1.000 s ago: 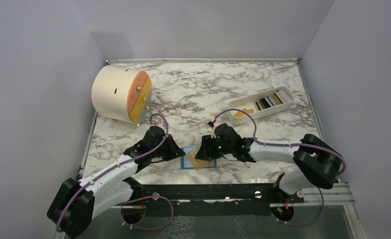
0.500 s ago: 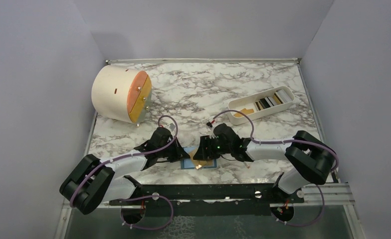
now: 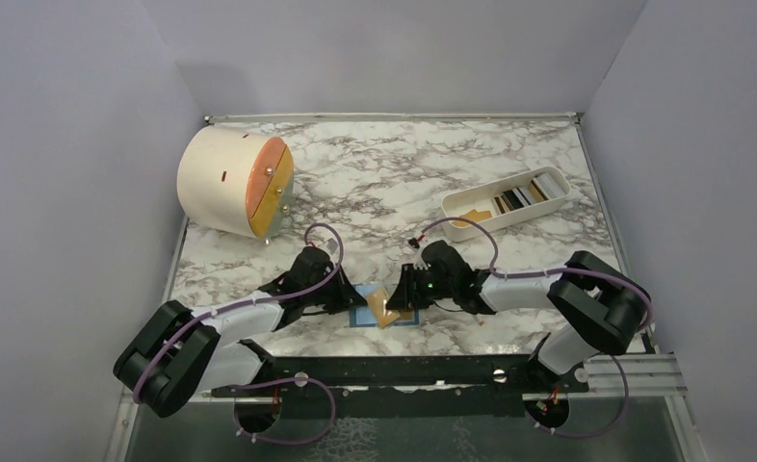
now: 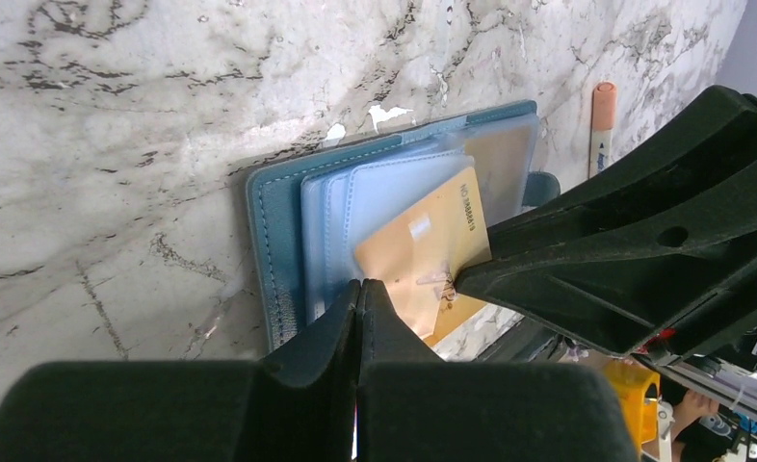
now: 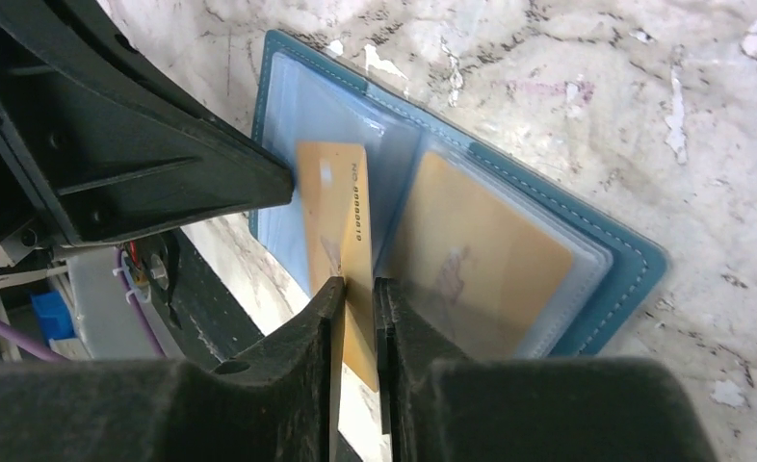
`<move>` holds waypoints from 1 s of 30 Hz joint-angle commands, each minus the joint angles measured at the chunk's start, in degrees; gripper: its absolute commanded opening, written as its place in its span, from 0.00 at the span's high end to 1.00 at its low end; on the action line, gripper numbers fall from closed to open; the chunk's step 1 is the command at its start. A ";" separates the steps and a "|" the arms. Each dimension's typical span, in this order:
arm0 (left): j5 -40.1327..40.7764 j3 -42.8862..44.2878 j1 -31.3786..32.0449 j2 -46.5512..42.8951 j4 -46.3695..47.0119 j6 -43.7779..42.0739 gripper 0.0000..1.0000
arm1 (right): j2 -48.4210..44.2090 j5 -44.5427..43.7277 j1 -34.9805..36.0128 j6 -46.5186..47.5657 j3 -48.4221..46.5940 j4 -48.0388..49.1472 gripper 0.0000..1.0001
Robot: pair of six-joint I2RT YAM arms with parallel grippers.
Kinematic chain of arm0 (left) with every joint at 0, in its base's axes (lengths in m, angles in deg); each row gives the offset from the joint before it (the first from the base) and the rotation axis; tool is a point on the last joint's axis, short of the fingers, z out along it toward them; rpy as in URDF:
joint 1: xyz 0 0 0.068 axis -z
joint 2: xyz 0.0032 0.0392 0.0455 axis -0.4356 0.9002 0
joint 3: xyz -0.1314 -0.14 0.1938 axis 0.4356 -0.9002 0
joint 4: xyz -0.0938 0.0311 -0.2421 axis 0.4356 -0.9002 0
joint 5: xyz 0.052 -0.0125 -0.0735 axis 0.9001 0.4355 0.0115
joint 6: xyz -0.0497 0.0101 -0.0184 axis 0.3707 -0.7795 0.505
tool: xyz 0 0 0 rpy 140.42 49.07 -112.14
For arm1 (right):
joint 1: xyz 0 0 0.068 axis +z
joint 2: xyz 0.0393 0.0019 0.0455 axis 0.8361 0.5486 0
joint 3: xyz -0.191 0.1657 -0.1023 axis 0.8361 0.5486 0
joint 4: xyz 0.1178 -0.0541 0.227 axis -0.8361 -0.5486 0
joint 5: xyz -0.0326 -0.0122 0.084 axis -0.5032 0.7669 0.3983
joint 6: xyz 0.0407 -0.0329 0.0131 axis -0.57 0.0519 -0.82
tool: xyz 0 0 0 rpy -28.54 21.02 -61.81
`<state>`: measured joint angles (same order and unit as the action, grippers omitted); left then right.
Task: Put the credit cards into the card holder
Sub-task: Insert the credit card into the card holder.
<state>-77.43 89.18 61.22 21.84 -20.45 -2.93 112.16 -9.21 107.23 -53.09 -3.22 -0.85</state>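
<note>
- The card holder (image 4: 274, 250) lies open and flat at 6 o'clock on the marble table (image 3: 375, 183), close to the near edge, between the two grippers; its clear inner pockets face up
- A gold card (image 5: 336, 212) stands tilted over the holder's middle, its far end reaching into the pockets at the fold; how deep it sits I cannot tell
- A second gold card (image 5: 481, 255) sits inside a clear pocket, at 3 o'clock of the first in the right wrist view
- The right gripper (image 5: 357, 294) comes in from 3 o'clock; its jaws are closing on the near end of the tilted gold card
- The left gripper (image 4: 359, 294) comes in from 9 o'clock; its jaws are pressed together with nothing between them, the tips over the holder's edge
- A pen-like stick (image 4: 602, 125) lies on the table just past the holder
- A white tray (image 3: 455, 206) with other cards (image 3: 514, 197) sits at 2 o'clock; a cream drum (image 3: 219, 178) lies on its side at 10 o'clock
</note>
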 commanded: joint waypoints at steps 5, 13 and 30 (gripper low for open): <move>4.91 -2.09 0.25 -1.56 -6.29 -0.28 1.00 | -4.00 -3.91 -0.49 0.06 3.01 1.22 0.94; 6.59 0.88 0.35 -7.59 -13.99 -1.96 0.91 | -3.55 -4.96 -0.49 -3.11 5.49 6.46 0.99; 9.61 -1.53 0.40 -9.01 -14.69 -5.18 0.68 | 1.60 -2.48 -0.78 -7.56 4.86 11.93 0.99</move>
<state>-70.06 89.22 61.52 10.81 -34.59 -5.55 112.23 -11.02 106.92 -60.15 1.79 10.69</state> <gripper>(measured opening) 0.354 0.015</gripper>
